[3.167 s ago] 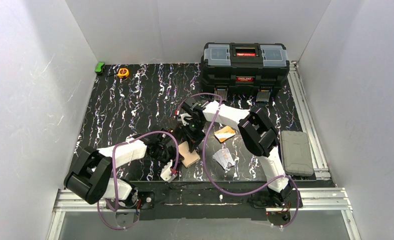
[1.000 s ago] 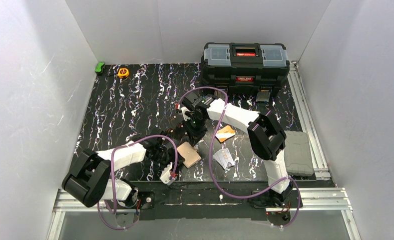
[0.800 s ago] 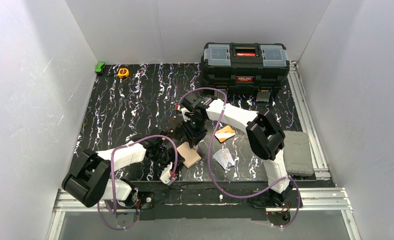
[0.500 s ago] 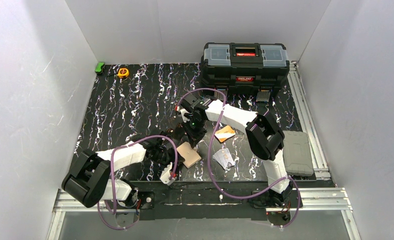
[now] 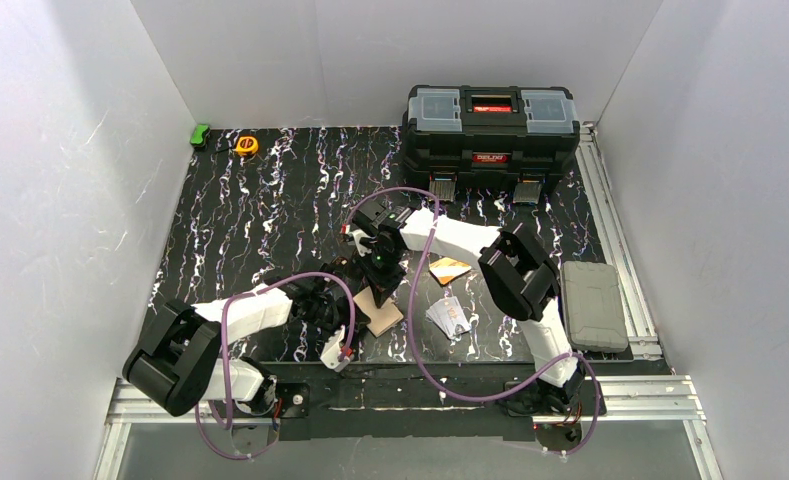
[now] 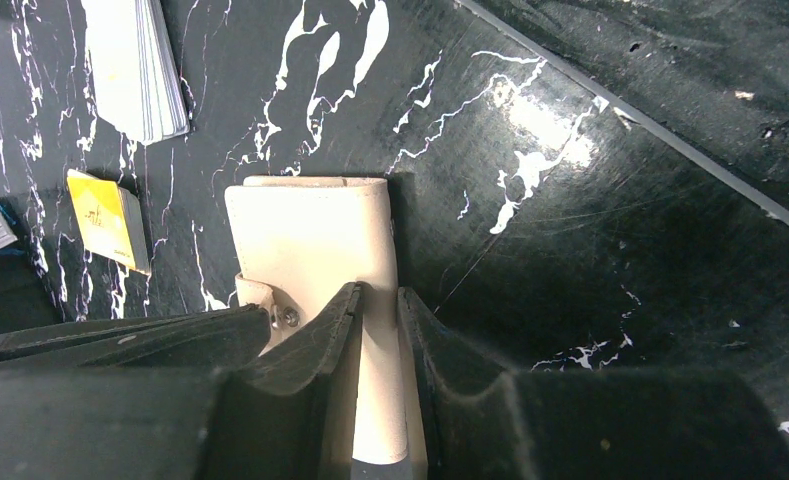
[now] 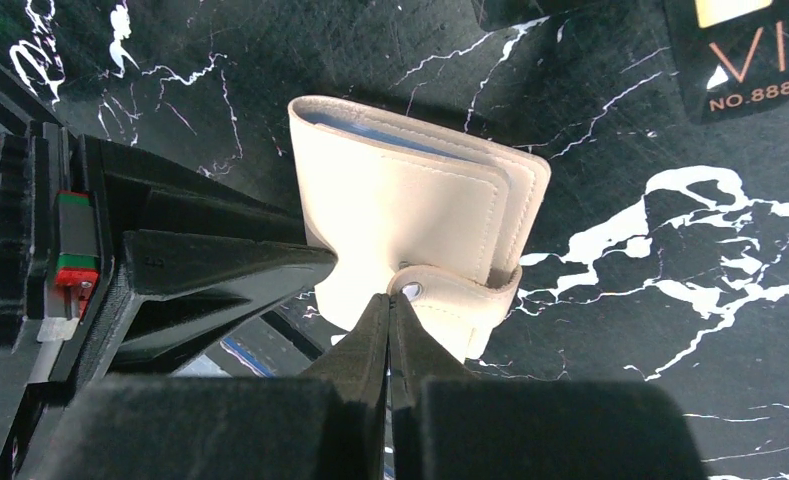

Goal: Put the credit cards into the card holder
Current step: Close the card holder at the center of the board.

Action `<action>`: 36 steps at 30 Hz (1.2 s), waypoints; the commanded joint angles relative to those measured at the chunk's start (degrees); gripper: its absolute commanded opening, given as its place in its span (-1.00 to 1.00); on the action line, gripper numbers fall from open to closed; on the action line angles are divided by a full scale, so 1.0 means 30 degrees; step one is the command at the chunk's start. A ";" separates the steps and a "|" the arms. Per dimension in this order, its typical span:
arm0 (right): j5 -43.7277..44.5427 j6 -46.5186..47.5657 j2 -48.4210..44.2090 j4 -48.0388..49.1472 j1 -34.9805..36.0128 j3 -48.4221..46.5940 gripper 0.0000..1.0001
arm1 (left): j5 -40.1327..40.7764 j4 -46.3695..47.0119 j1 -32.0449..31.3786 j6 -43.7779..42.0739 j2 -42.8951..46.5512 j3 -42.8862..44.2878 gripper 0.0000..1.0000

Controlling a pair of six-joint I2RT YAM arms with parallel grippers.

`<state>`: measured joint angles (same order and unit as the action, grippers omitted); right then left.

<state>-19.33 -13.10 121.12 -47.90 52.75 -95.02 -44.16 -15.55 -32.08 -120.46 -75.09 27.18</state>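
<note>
**Card holder [image 7: 420, 215] braced for opening.** My left gripper [image 6: 378, 295] is clamped on one edge of the cream holder, pinning it against the table [image 5: 270, 200] so that it cannot slide. My right gripper [image 7: 390, 300] has its jaws pressed together, tips at the stud of the snap tab [image 7: 465, 300] (whether the tab itself is pinched between them I cannot tell). I judge it is placed there to pull the tab free. The holder lies folded near the table's front edge. The orange card [image 5: 451, 267] and the silver-white cards [image 5: 448, 316] lie just to its right, not yet loaded.
</note>
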 commanded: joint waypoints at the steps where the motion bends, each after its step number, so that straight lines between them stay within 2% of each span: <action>1: -0.0411 -0.0030 0.0066 0.0293 -0.0006 0.0092 -0.97 | 0.0016 -0.1613 -0.0206 -0.3702 -0.0099 -0.0761 -0.63; 36: 0.0199 0.0177 0.0982 0.0296 0.0002 0.0039 -0.97 | -0.0043 -0.1375 -0.0412 -0.3574 -0.0071 -0.0871 -0.66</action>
<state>-21.04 -13.30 122.30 -46.72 52.62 -94.72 -44.07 -14.83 -32.45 -120.46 -74.76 26.70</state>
